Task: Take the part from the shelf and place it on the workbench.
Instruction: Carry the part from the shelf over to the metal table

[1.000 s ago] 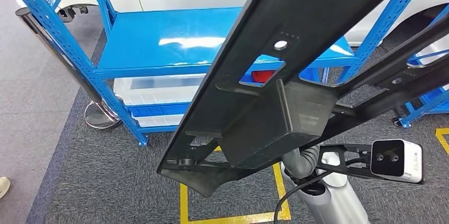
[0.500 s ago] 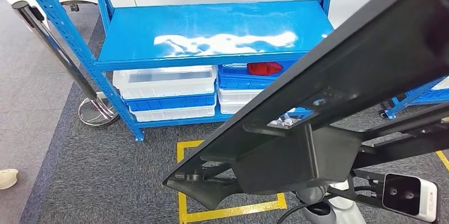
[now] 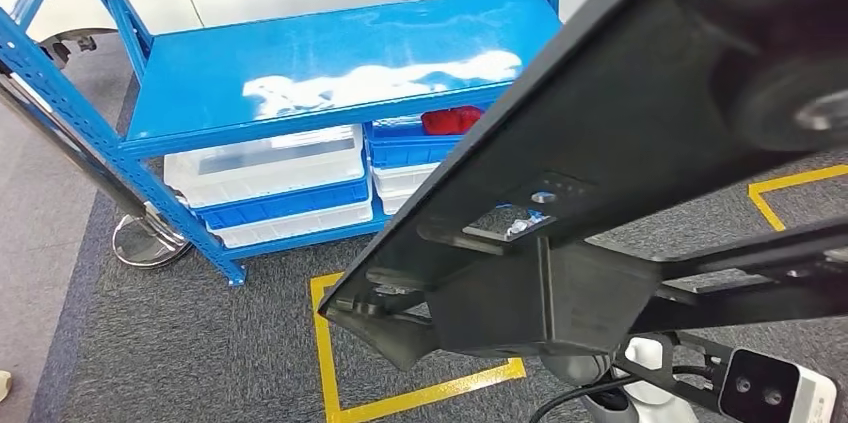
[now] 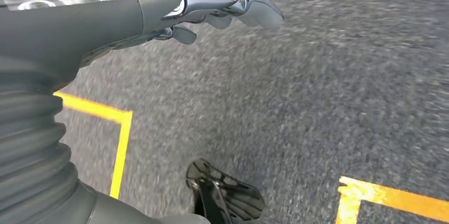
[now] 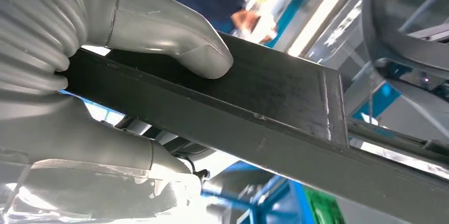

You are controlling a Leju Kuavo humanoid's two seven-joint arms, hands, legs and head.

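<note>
Part: we log one long black part (image 3: 640, 133), a flat bar with cut-outs and a boxy block underneath, slanting from near centre up to the far right, above the carpet and in front of the shelf.
Right hand: our right hand (image 5: 106, 75) grips the part, thumb pressed on one face and fingers wrapped beneath.
Left hand: our left hand (image 4: 212, 7) hangs over the carpet, fingers loosely extended and apart, holding nothing.
Shelf: we note a blue shelf (image 3: 330, 68), far left, its upper board bare and glossy.
Bins: white and blue bins (image 3: 270, 183) sit on the lower level.
Floor: grey carpet with yellow tape (image 3: 330, 363) marking a square.
</note>
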